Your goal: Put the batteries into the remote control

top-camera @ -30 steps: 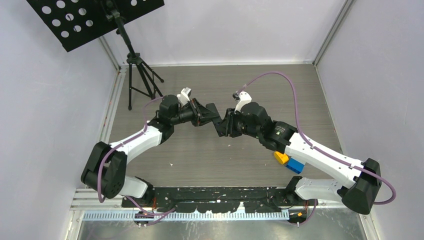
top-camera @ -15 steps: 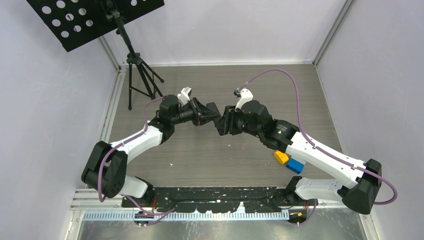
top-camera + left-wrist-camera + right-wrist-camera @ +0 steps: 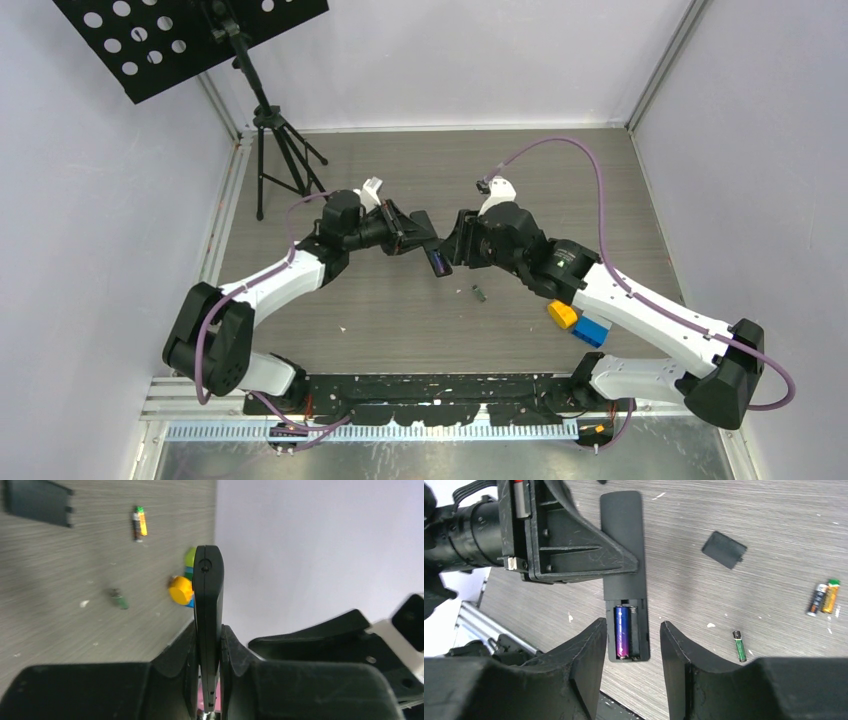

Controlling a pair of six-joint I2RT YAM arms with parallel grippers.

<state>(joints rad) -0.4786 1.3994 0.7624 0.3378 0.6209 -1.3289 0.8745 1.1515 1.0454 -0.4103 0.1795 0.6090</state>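
My left gripper is shut on the black remote control and holds it above the table; in the left wrist view the remote stands edge-on between the jaws. In the right wrist view the remote shows its open battery bay with one purple-blue battery seated; the slot beside it is empty. My right gripper is open and empty, its fingers either side of the bay, not touching it. A dark green battery and a black-and-silver battery and a yellow battery with a green end lie on the table.
The remote's black battery cover lies on the table. A yellow block and a blue block sit under my right forearm. A black tripod stand stands at the back left. The green battery also shows from above.
My right gripper has drawn back a little from the remote and stands open. The purple-blue battery now shows in the bay, and the green battery now shows on the table.
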